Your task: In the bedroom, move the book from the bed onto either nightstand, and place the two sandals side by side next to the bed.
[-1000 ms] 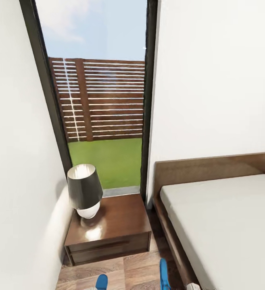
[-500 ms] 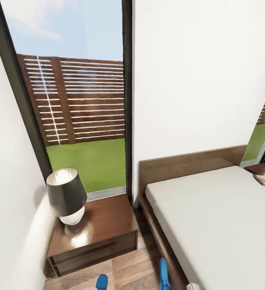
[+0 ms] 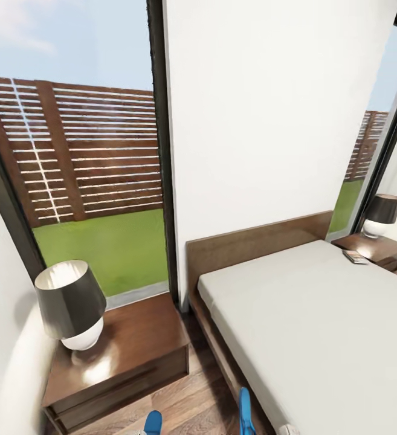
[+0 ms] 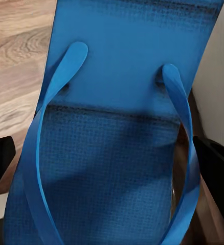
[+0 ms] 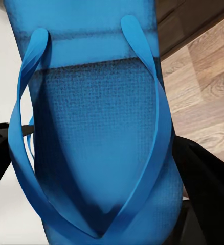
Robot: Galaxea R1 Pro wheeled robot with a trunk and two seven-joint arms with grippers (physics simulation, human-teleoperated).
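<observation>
The bed, with a grey mattress and a dark wooden frame, fills the right half of the head view. A small dark book lies on the far edge of the bed, beside the far nightstand. Closer by, at the left, stands the near nightstand. At the bottom edge two blue sandal tips poke up, one over the floor and one by the bed frame. My left gripper is shut on a blue sandal. My right gripper is shut on the other sandal.
A dark-shaded lamp stands on the near nightstand, close to the white wall at the left. Another lamp sits on the far one. A narrow strip of wood floor runs between the near nightstand and the bed. Tall windows flank the headboard.
The head camera has swung to the right, bringing the far nightstand, its lamp and the book fully into view. Both sandal tips keep their place at the bottom edge.
</observation>
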